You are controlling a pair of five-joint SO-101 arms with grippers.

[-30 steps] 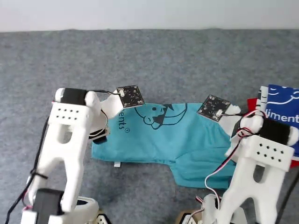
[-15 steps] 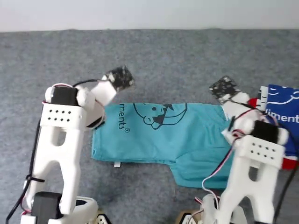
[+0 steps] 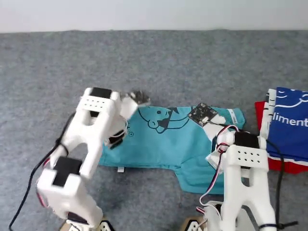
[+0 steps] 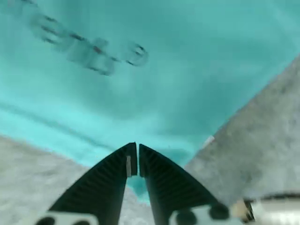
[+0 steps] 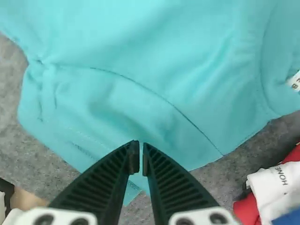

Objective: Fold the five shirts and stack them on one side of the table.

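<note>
Teal shirt spread mid-table on grey table, print up. Left gripper over one corner of it, jaws together on nothing; right gripper over the sleeve end, jaws likewise together. Folded blue-on-red stack near shirt, on the robot's right.

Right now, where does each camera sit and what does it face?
High view: fixed above, looking down on table, left arm, right arm, teal shirt, folded stack.
Left wrist view: on that arm, past left gripper onto teal shirt.
Right wrist view: likewise, past right gripper onto shirt and folded stack's corner.
All share the teal shirt.
</note>
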